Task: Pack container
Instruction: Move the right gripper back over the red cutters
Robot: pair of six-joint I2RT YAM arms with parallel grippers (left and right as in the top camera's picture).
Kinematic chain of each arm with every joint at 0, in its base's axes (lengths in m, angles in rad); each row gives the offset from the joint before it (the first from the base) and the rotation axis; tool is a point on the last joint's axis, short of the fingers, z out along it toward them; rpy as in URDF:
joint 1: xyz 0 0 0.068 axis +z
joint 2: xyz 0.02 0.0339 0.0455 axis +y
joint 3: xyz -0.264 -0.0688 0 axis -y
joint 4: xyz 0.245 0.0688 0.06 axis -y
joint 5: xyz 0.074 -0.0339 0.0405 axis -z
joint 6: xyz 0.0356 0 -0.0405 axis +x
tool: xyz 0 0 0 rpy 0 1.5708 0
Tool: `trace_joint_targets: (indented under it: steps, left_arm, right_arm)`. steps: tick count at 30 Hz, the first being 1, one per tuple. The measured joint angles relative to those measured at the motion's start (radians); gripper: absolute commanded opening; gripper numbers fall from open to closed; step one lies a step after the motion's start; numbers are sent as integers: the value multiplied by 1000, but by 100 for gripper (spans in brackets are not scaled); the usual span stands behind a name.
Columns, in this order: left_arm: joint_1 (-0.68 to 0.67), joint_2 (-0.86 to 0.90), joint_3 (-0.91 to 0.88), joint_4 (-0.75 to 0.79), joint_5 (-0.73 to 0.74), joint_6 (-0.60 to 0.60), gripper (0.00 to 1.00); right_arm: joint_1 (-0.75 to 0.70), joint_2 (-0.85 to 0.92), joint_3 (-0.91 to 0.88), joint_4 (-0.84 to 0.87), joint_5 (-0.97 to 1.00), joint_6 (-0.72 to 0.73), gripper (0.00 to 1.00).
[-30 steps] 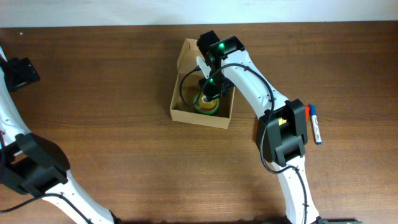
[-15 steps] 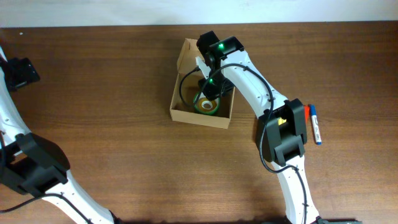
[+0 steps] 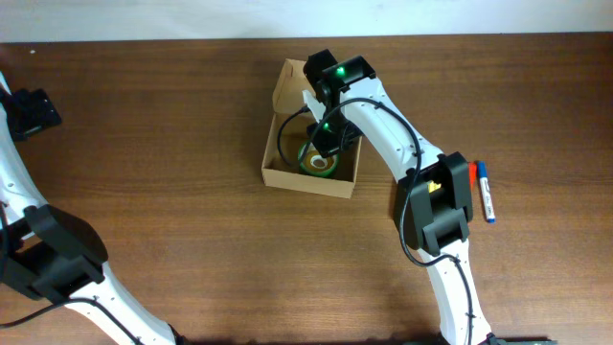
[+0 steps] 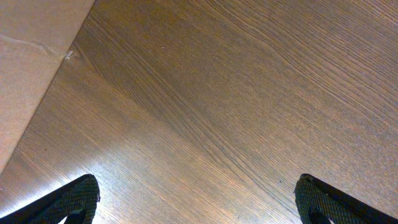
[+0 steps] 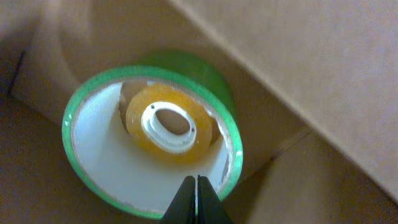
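We read this as the tail of a placing step. The container (image 3: 297,181) sits open on the worktop (image 3: 172,192), flap (image 3: 285,84) up at its far-left side. A green tape roll (image 5: 99,155) lies flat on its floor, w/ a smaller yellow roll (image 5: 199,142) nested in the green one's hole. The right pincer (image 5: 197,198) is down inside the container, tips pressed together w/ nothing btwn them, just over the green roll's far rim. Whether it touches that rim we can't tell. The left pincer (image 4: 198,204) is well apart from the container, off to its left, tips spread wide over bare worktop, holding nothing.

Next move, as we judge it: lift the right pincer straight up out of the container, then go for the marker (image 3: 487,196), which lies well apart from the container on its right, beside the right arm (image 3: 383,125). A clean vertical exit comes first, since a sideways pull could catch a wall & drag the container.

Edges & room: the container's walls stand close round the pincer, so up is the free way out. The rolls take the near part of the floor. The left part looks free for long items, tho the arm hides some. Btwn container & marker lie other items, red and yellow among them.
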Motion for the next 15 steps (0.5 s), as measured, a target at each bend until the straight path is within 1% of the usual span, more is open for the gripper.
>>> trace_joint_targets:
  steps: [4,7,15]
  left_arm:
    - [0,0,0,0,0,0,100]
    - [0,0,0,0,0,0,100]
    - [0,0,0,0,0,0,100]
  right_arm:
    - [0,-16,30,-19,23,1,3]
    - [0,-78,30,-27,56,1,3]
    - [-15,-460,37,-59,234,5,4]
